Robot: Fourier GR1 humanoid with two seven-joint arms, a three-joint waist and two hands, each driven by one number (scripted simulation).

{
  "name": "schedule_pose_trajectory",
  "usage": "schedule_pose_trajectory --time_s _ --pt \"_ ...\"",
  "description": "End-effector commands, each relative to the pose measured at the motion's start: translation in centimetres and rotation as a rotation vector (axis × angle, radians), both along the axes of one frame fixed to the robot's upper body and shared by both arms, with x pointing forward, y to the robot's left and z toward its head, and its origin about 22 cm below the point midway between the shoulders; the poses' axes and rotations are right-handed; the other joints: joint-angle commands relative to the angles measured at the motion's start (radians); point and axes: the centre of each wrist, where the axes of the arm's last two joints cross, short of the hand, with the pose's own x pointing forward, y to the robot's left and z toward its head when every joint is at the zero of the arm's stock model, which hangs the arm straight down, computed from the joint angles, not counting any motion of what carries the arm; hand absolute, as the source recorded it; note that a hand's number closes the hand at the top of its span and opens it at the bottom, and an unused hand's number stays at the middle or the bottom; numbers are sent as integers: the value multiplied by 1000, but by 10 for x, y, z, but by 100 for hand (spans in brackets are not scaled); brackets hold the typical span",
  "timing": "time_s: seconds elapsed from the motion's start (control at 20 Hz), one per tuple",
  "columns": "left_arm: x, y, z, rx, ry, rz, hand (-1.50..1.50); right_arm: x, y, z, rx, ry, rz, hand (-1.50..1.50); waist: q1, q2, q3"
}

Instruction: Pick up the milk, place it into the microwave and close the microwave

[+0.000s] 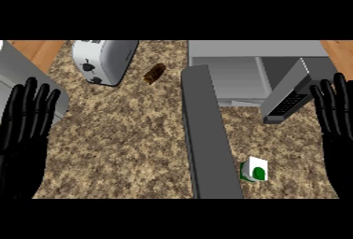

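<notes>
Nothing done yet: milk sitting on table, microwave door standing open. Left robot hand and right robot hand both resting open, holding nothing.

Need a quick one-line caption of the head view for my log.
Milk carton on the granite counter beside the open microwave door; left hand and right hand open at the edges.

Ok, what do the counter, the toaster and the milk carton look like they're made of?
Counter: looks like polished granite or stone, going by its speckled brown and beige grain. Toaster: seems brushed or painted metal, from its smooth pale grey shell, with dark, probably plastic knobs. Milk carton: likely coated paperboard, being a white, flat-faced box with a green printed mark.
</notes>
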Motion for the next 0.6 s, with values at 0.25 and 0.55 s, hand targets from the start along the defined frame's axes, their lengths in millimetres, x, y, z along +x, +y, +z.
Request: schedule_pose_trajectory --time_s 0.25,0.55 --pt "13 9 -24 19 -11 113 -150 -31 79 16 -10 -69 92 -150 -3 30 -11" --pt "-17 19 -12 -60 95 157 -150 -69 88 -4 -17 49 122 -150 -5 28 -9"
